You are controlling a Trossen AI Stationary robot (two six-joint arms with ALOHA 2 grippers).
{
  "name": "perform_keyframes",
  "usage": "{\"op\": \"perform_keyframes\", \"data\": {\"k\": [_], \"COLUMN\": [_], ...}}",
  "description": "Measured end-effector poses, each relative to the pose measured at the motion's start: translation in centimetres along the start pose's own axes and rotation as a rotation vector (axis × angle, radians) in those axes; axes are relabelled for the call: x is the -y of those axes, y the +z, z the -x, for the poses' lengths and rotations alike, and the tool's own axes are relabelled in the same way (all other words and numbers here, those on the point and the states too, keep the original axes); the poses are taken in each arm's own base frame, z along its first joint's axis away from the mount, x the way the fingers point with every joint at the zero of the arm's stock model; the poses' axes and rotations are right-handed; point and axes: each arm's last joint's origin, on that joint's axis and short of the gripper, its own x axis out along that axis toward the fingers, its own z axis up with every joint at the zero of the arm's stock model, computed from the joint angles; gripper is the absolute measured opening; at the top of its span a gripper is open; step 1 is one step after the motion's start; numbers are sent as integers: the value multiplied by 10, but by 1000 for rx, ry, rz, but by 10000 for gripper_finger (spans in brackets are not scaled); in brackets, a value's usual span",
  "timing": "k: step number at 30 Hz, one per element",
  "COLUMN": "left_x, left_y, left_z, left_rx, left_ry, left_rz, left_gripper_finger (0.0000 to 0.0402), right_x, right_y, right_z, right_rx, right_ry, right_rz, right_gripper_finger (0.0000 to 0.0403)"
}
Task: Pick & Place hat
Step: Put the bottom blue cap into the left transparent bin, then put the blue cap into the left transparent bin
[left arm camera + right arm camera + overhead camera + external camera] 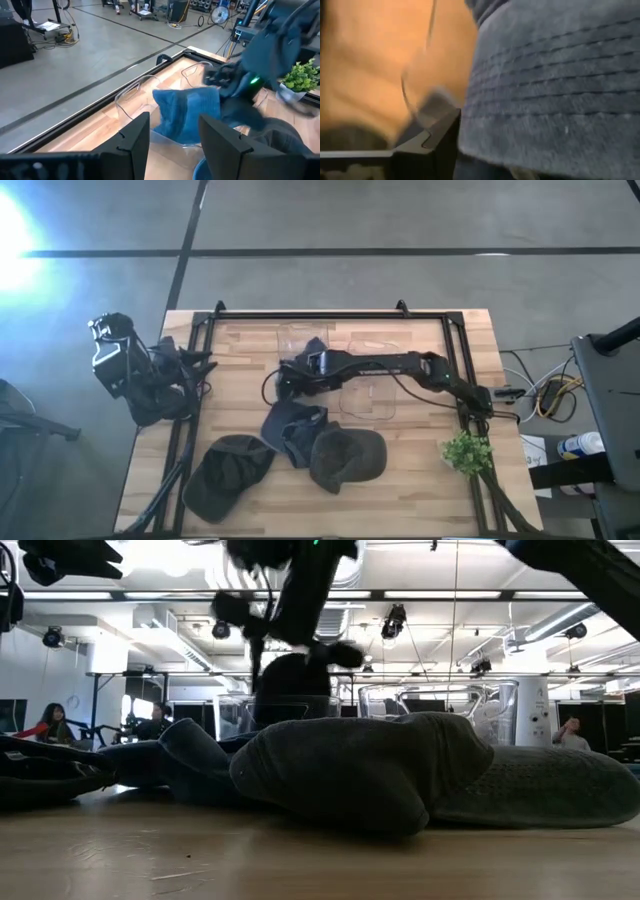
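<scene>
Hat [312,352] hangs from your right gripper [300,370], jaws opening on its blue fabric, above the clear bin [310,340] meant to receive it; your left gripper [195,365] waits wide at the counter [420,480] edge.

Hats [300,450] crowding table's [420,495] front

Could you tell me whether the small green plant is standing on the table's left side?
No, the plant stands at the table's right edge, near the front.
</scene>
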Motion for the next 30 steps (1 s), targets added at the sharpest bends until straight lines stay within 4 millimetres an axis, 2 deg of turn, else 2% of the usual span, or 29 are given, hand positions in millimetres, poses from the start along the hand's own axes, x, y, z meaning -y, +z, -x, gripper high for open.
{"op": "perform_keyframes", "data": {"k": [3,7,11,16,21,26,30], "left_x": [0,0,1,12,35,48,44], "left_y": [0,-1,-6,-23,-48,-80,-106], "left_z": [0,0,0,-4,-12,-28,-50], "left_rx": [6,-17,-140,-275,-304,-286,-355], "left_ry": [1,-3,-24,-92,-227,-261,-207], "left_rz": [-1,5,0,-73,-148,-69,7], "left_gripper_finger": [163,163,163,163,163,163,163], "right_x": [7,14,18,9,-6,-22,-33], "right_y": [-5,-15,-27,-59,-91,-113,-120], "right_z": [23,54,70,65,50,40,14], "right_rx": [-133,-203,-233,-337,-355,-336,-303], "right_ry": [-3,-3,-28,24,89,198,235], "right_rz": [105,215,341,521,643,652,579], "right_gripper_finger": [214,214,215,215,215,215,215]}}
